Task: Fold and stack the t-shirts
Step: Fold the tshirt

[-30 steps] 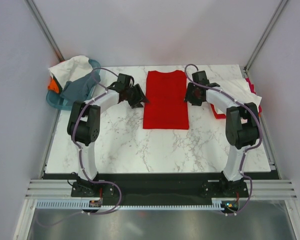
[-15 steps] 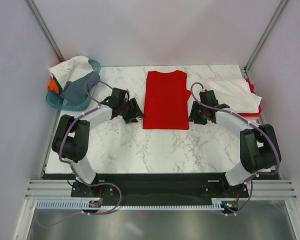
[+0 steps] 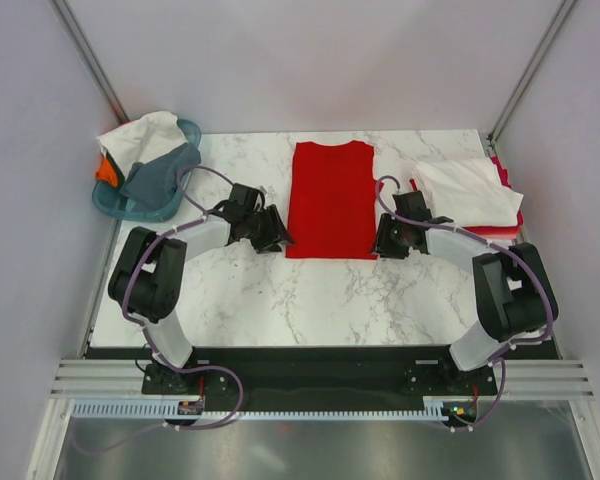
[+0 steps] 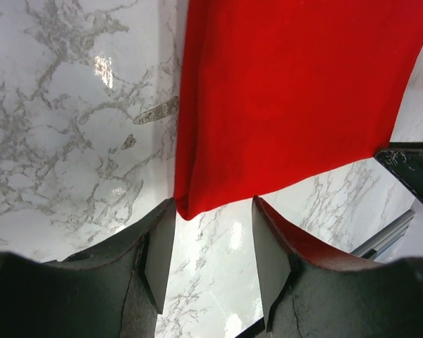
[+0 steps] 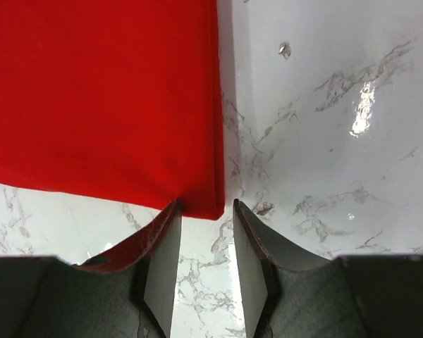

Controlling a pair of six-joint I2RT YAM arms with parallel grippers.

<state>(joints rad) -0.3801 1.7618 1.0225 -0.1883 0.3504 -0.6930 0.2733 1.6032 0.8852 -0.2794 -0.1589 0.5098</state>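
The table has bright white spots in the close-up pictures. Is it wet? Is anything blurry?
Left wrist view: the white patches on the marble table look like lamp glare on a polished top, and water cannot be told; the red t-shirt is sharp. Right wrist view: the same glare at the right, and the shirt's edge is crisp. Top view: even, soft light, no strong glare, nothing blurred.

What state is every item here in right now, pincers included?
Red tee: folded narrow, flat on table.
Left pincer: open, at its near left corner.
Right pincer: open, at its near right corner.
White tee: folded, lying on another tee.
Basket: heaped with unfolded tees.
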